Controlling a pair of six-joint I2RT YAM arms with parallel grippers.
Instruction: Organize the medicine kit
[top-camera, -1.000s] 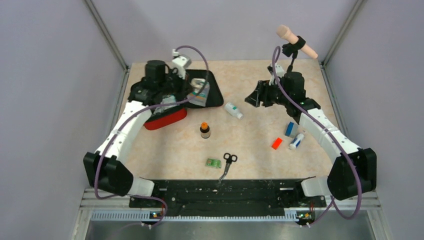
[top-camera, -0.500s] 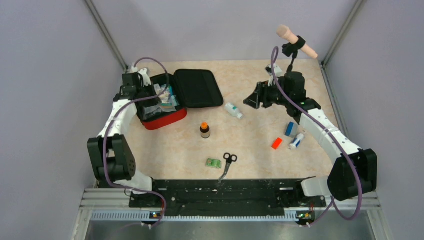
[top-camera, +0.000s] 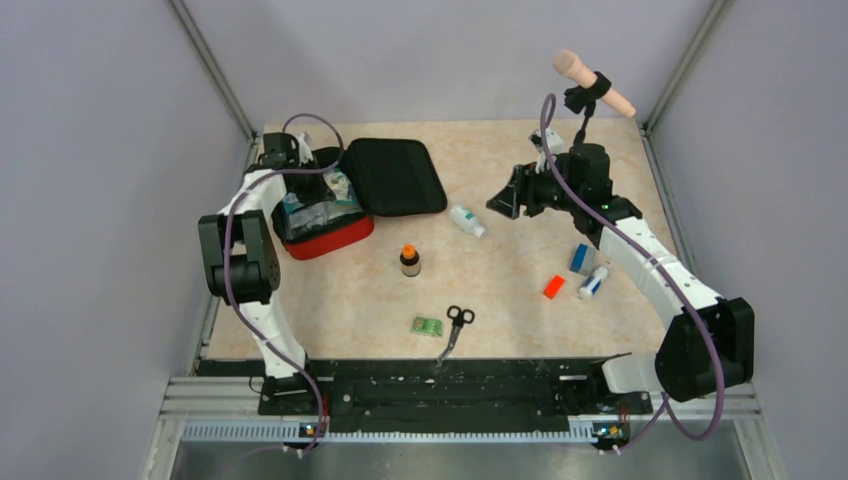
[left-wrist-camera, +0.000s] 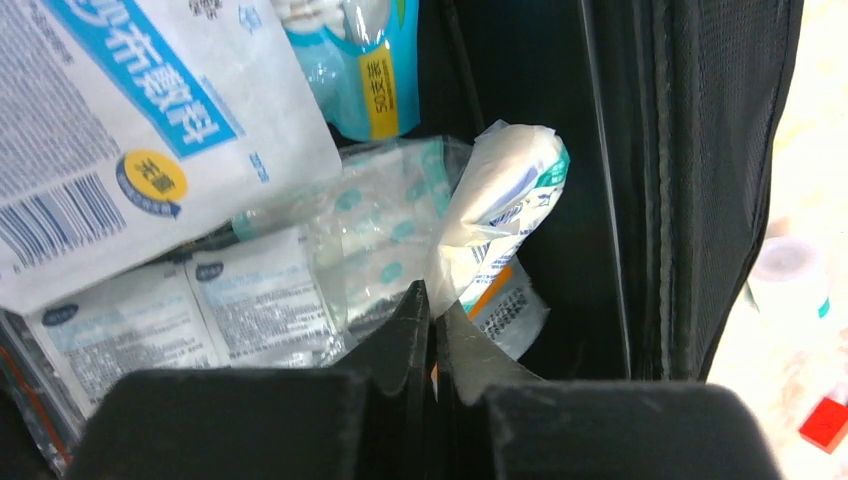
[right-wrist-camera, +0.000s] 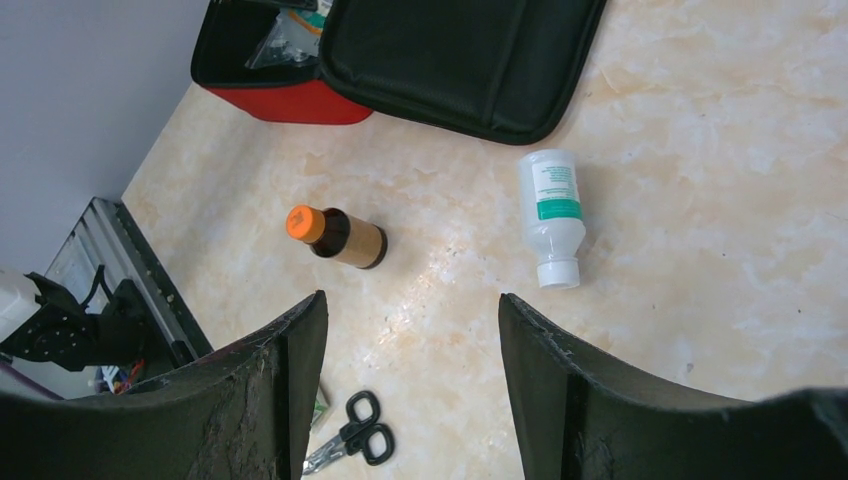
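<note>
Fig.: my L claw (left-wrist-camera: 432, 305) pinched shut, wrapped roll held by its wrapper's end, tips inside medicine kit (top-camera: 335, 240); roll (left-wrist-camera: 500, 210) just right of them. R claw (right-wrist-camera: 410, 330) wide; white bottle (right-wrist-camera: 552, 215) ahead. Best: straddle its body, squeeze mid-length.

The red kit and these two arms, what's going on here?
Two robot arms are packing a kit, which lies open and already holds packets. The left gripper, shut, is down inside it over them. The right gripper hangs open above a white bottle and a brown bottle, both loose on the table.
</note>
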